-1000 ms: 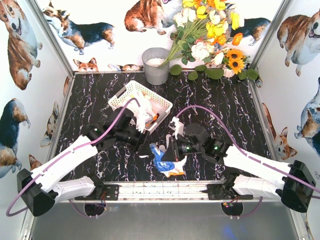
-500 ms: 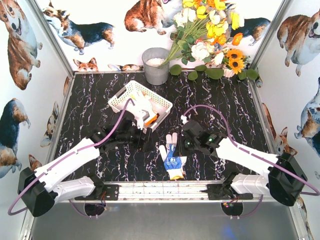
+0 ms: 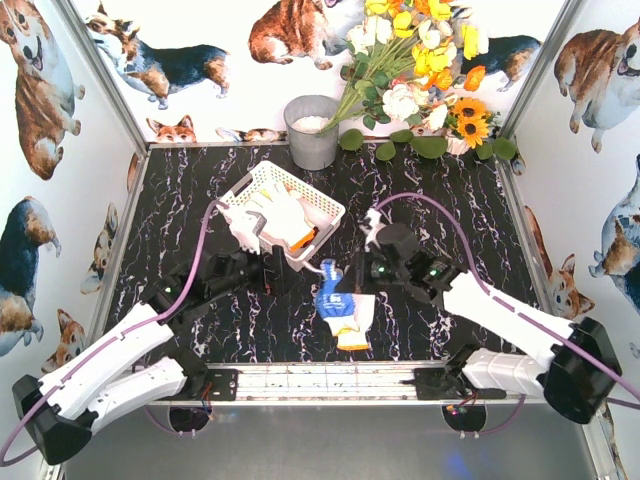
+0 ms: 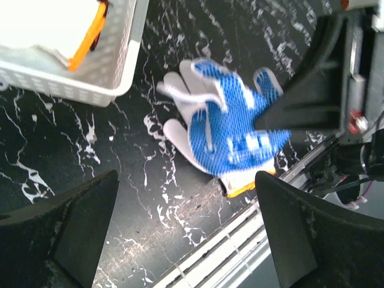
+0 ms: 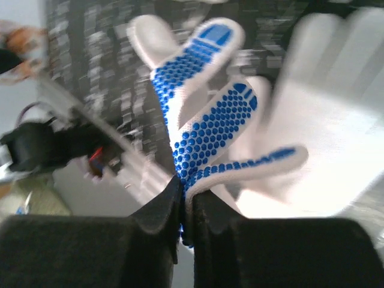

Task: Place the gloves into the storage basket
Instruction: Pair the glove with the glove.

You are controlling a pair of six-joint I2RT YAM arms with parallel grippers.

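A blue-dotted white glove (image 3: 338,308) with an orange cuff hangs just above the black marble table, right of centre; it also shows in the left wrist view (image 4: 231,129). My right gripper (image 3: 356,286) is shut on the glove's edge, with the fingers of the glove (image 5: 207,114) fanned out past the jaws in the right wrist view, where the gripper (image 5: 186,210) pinches it. The white lattice storage basket (image 3: 262,182) stands behind it and holds white gloves (image 3: 278,213) with orange trim. My left gripper (image 3: 282,278) is open and empty, left of the blue glove, and wide apart in its own view (image 4: 186,240).
A grey metal bucket (image 3: 313,132) stands behind the basket, with a bunch of flowers (image 3: 420,80) to its right. A metal rail (image 3: 330,378) runs along the near table edge. The basket's corner (image 4: 114,90) is close to the left gripper.
My right gripper stayed shut on the glove and lowered it slightly. My left arm has moved toward the basket and slightly to the left.
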